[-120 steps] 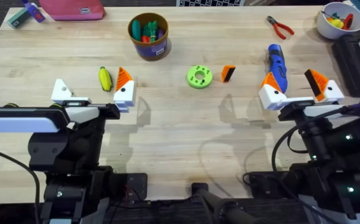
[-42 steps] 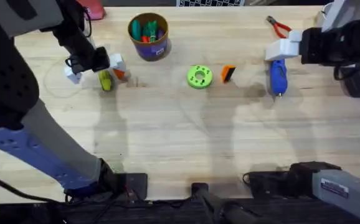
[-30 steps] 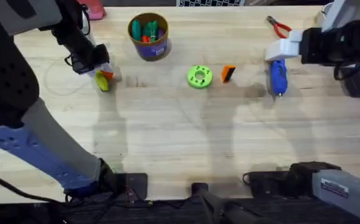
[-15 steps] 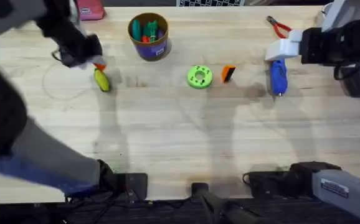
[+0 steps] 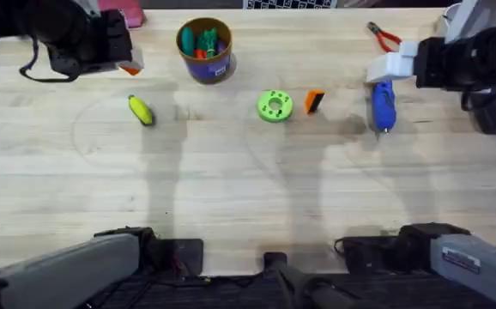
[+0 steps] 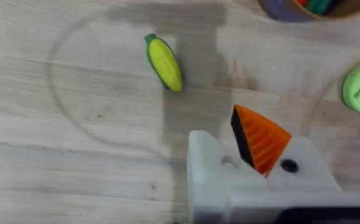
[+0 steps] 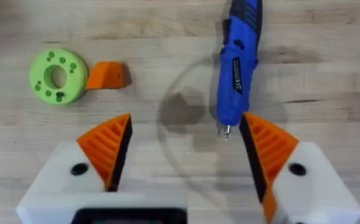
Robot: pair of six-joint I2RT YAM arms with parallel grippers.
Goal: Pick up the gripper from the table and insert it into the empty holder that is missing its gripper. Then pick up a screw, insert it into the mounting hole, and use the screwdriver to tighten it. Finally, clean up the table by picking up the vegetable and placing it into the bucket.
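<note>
The yellow vegetable [image 5: 141, 110] [image 6: 164, 61] lies on the table [image 5: 231, 189], with nothing holding it. My left gripper [image 5: 124, 60] [image 6: 233, 155] hangs above and behind it, shut on nothing. One of its jaws carries an orange wedge; the other is the bare white holder [image 6: 206, 163]. The loose orange gripper [image 5: 315, 101] [image 7: 107, 74] lies beside a green disc [image 5: 275, 106] [image 7: 56, 76]. The blue screwdriver [image 5: 381, 105] [image 7: 237, 62] lies flat, tip towards me. My right gripper [image 5: 400, 63] [image 7: 186, 155] hovers open over its rear end. The bucket [image 5: 205, 50] stands at the back.
Green and orange toy pieces fill the bucket. Red-handled pliers [image 5: 385, 36] lie at the far right, near a white bowl [image 5: 447, 33] in the corner. A pink pouch [image 5: 132, 13] sits at the back left. The near half of the table is bare wood.
My left arm came down around the vegetable, closed, then rose and drew back to the left without it. The vegetable stays on the table, slightly turned. The right arm has held still over the last second.
</note>
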